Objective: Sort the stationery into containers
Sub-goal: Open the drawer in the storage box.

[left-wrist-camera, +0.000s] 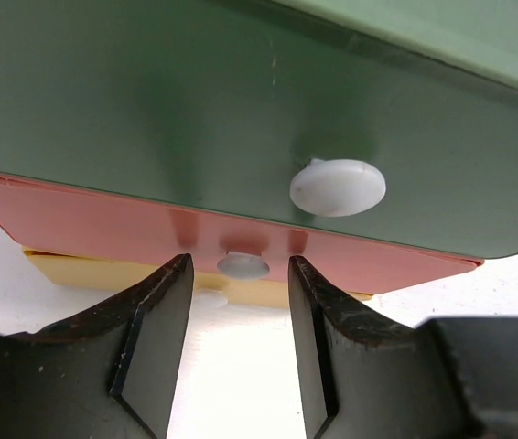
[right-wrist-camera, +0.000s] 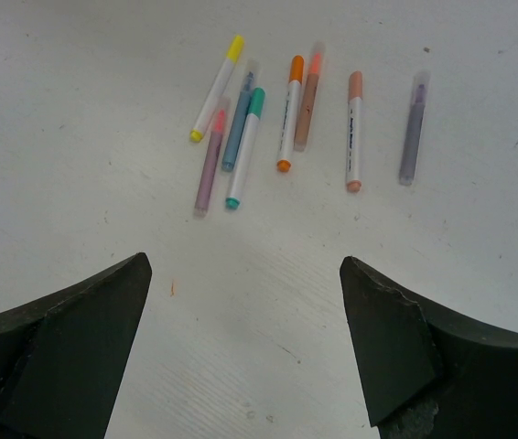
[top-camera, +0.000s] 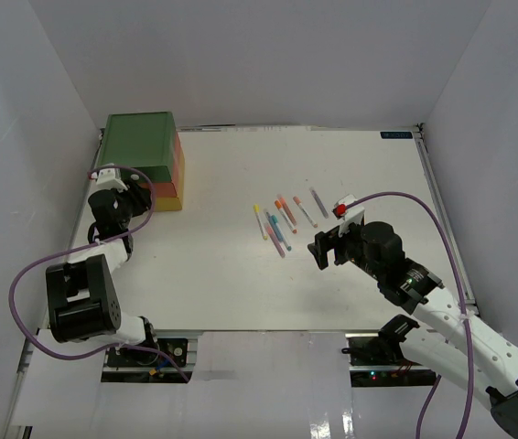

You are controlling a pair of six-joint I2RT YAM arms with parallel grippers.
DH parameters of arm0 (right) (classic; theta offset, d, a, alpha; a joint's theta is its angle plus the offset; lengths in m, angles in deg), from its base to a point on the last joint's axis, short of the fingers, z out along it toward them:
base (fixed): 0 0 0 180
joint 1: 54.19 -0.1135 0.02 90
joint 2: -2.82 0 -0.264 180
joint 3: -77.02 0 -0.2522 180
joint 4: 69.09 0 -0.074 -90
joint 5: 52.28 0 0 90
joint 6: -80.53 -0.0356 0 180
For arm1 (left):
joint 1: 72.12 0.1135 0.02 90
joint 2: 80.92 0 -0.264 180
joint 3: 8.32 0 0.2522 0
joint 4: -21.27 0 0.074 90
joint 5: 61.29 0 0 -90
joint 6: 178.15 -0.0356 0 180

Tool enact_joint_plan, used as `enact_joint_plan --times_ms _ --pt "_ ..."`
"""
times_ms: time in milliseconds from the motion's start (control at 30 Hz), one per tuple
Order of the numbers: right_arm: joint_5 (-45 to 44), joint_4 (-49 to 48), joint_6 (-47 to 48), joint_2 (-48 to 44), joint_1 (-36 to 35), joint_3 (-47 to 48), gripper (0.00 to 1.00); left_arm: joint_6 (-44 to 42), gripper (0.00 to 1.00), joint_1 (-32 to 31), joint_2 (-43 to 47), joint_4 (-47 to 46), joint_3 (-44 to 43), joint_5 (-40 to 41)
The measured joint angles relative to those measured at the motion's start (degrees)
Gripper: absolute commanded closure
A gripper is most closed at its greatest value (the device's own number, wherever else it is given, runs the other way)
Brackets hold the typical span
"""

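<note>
Three stacked drawers (top-camera: 145, 155), green over orange-red over yellow, stand at the back left. My left gripper (top-camera: 117, 183) is open right in front of them. In the left wrist view its jaws (left-wrist-camera: 239, 274) flank the orange-red drawer's white knob (left-wrist-camera: 242, 265) without touching it; the green drawer's knob (left-wrist-camera: 338, 187) is above, and the yellow drawer's knob (left-wrist-camera: 210, 297) peeks out below. Several pastel pens (top-camera: 282, 218) lie scattered mid-table. My right gripper (top-camera: 325, 247) is open and empty just right of them; the pens (right-wrist-camera: 286, 119) lie ahead of its jaws (right-wrist-camera: 245, 265).
White walls enclose the table on three sides. A small red and white fitting sits on top of my right gripper. Purple cables loop off both arms.
</note>
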Motion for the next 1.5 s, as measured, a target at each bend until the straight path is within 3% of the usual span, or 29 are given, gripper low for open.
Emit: enact_joint_plan --times_ms 233,733,1033,1500 --pt "0.02 -0.04 0.00 0.37 0.00 0.00 0.10 0.00 0.49 0.02 0.00 -0.15 -0.09 -0.02" --pt "0.00 -0.04 0.00 0.31 0.00 0.00 0.10 0.44 0.75 0.04 -0.52 -0.15 -0.09 -0.61" --pt "0.00 -0.04 -0.02 -0.04 0.00 -0.02 0.10 0.37 0.76 0.04 1.09 0.96 0.87 -0.37" --pt "0.26 -0.13 -0.02 -2.93 0.00 -0.46 0.10 -0.09 0.75 0.04 15.06 10.86 6.75 2.38"
